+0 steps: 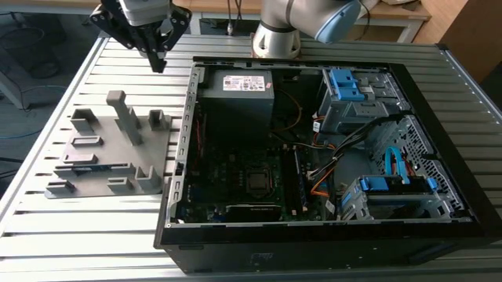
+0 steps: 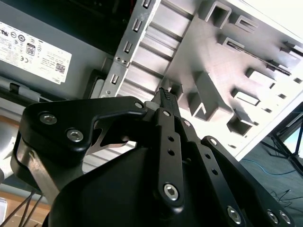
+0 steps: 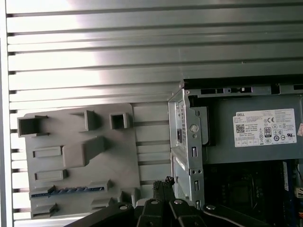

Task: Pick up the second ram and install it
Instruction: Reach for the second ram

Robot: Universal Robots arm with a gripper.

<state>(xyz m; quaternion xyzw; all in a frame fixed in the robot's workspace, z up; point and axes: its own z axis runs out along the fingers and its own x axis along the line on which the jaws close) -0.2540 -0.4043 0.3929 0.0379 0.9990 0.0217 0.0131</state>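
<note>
Gripper: fingers drawn together to a narrow point, holding nothing; it hangs above the slatted table, between the far end of the gray holder tray and the rear corner of the open computer case, close to the power supply. Second ram: thin bluish strip standing on edge in a slot along one side of the holder tray, seen in the first wrist view and, fainter, in the exterior view; well apart from the fingertips, untouched. Motherboard: exposed inside the case; whether a memory slot there is already filled cannot be told. Progress, as a judgement: pick-up not yet made; the ram sits in its tray slot, so both the grasp and the seating in the board remain undone.
</note>
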